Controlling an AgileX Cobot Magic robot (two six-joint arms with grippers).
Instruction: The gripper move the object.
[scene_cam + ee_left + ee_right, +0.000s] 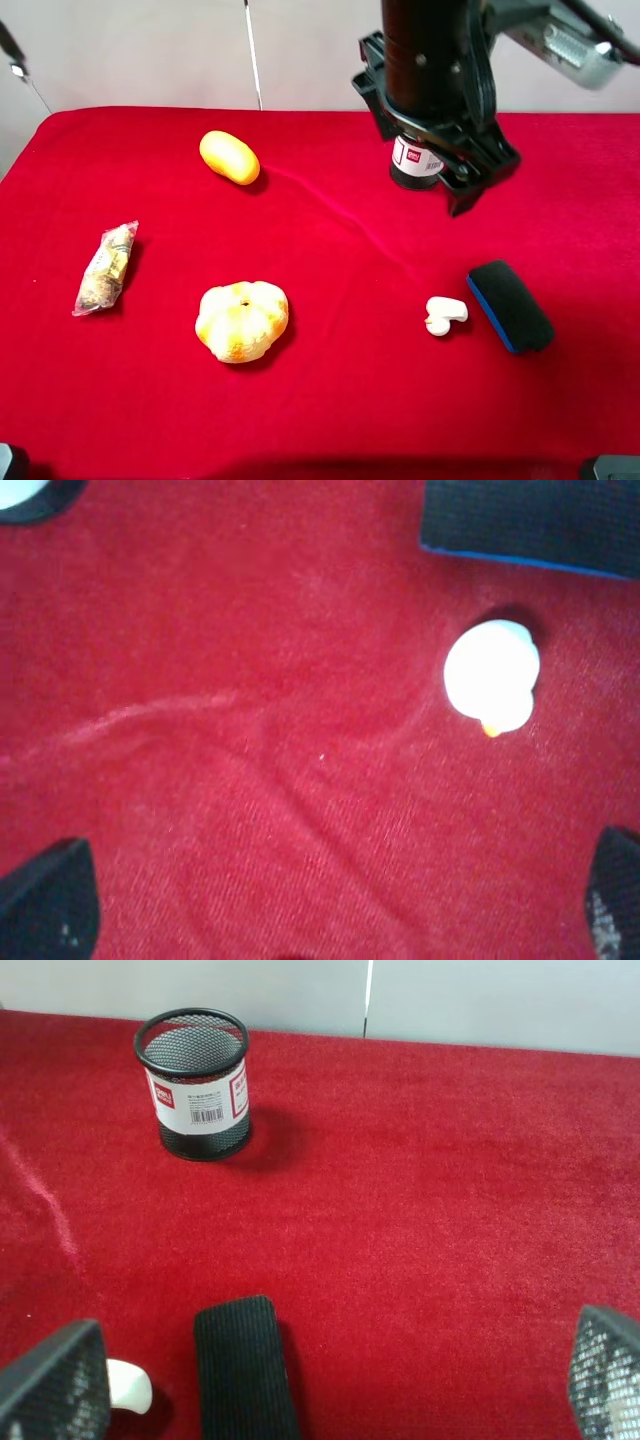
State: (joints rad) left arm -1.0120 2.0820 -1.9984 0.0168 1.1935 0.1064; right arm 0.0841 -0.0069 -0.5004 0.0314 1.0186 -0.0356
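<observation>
The object, a tiny glossy white mushroom-shaped piece (443, 314), lies on the red cloth just left of a black-and-blue eraser (510, 306). My left gripper (478, 178) hangs high over the right half of the table, pointing down, open and empty. In the left wrist view (330, 920) the object (490, 678) lies below it, off to one side of the gap between the fingers, with cloth between. My right gripper (330, 1390) is open and empty, high near the front. The object (128, 1385) shows beside one of its fingers (50, 1380).
A black mesh pen cup (413, 165) stands behind the left gripper and also shows in the right wrist view (195, 1085). A yellow oval fruit (229, 157), an orange-white pumpkin (241, 320) and a clear snack packet (105, 268) lie on the left half. The eraser (245, 1365) lies right of the object.
</observation>
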